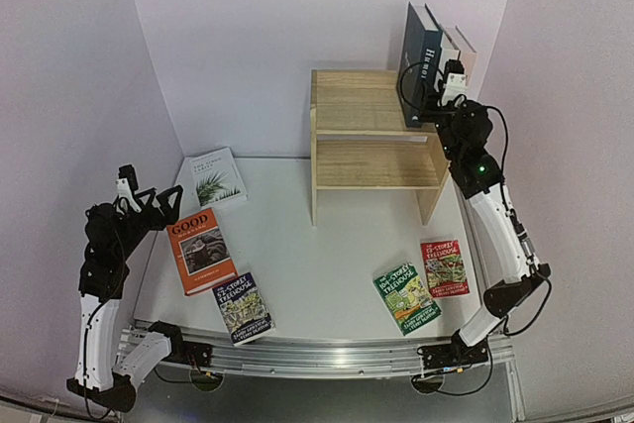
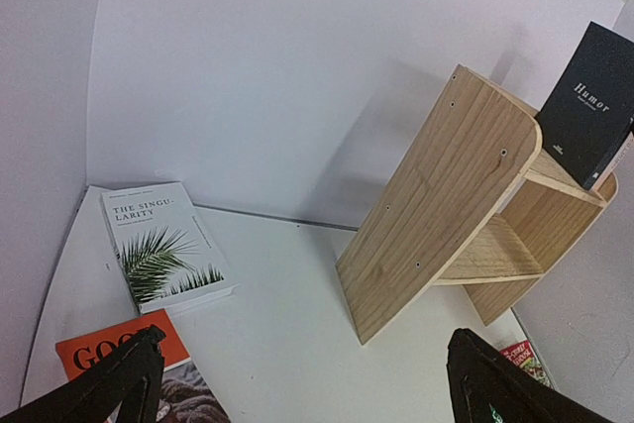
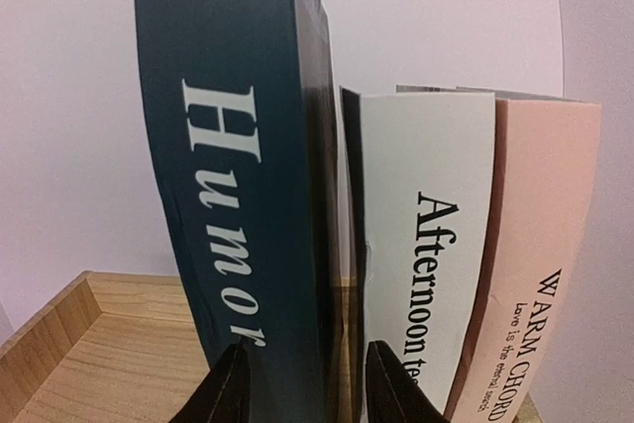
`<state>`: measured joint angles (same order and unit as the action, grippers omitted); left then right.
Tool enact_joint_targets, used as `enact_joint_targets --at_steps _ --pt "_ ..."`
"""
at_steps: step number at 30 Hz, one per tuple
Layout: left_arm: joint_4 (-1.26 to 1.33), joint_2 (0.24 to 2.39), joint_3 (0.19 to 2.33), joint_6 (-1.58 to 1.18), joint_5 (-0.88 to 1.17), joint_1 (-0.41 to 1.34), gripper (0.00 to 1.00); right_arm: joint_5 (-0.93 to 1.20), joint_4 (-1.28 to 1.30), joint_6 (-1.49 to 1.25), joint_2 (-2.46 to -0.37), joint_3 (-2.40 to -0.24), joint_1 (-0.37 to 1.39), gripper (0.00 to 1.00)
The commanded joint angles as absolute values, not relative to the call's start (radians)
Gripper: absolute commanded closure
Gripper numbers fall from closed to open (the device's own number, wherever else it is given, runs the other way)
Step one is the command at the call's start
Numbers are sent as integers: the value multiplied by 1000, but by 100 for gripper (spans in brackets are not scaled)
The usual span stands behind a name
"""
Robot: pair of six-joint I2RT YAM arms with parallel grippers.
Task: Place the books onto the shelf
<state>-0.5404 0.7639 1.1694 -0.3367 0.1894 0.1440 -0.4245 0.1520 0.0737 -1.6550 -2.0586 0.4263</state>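
Three books stand upright at the right end of the wooden shelf's (image 1: 362, 106) top tier: navy "Humor" (image 3: 238, 146), white "Afternoon" (image 3: 426, 225) and a pale pink one (image 3: 540, 245). My right gripper (image 3: 307, 354) is just in front of their spines. Its fingers stand apart, one before the Humor spine's left edge and one before the Afternoon spine, holding nothing. On the table lie the palm-leaf book (image 1: 217, 178), orange "GOOD" (image 1: 200, 250), and blue (image 1: 244, 307), green (image 1: 406, 296) and red (image 1: 444, 267) Treehouse paperbacks. My left gripper (image 2: 305, 344) hovers wide open over the table's left side, near GOOD (image 2: 119, 354).
White walls close in the table on the left, back and right. The shelf's lower tier (image 1: 376, 160) holds nothing. A metal rail (image 1: 317, 354) runs along the near edge between the arm bases.
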Motion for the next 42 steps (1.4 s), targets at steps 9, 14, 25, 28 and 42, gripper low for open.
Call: enact_joint_targets --at_steps 9,14,25,28,42 --pt "-518 754 1169 -327 193 141 0 -514 56 67 -1684 -2066 428 64" --pt "-516 754 1167 -327 193 141 0 -521 56 61 -1682 -2058 429 64" --pt "-829 974 1262 -53 216 140 0 -446 58 2 -1497 -1861 428 56" --pt "-986 1127 1332 132 255 140 0 -407 72 -43 -1425 -1787 429 51" --pt "-1055 1425 1271 530 31 113 0 -118 340 -374 -1199 -1490 428 38"
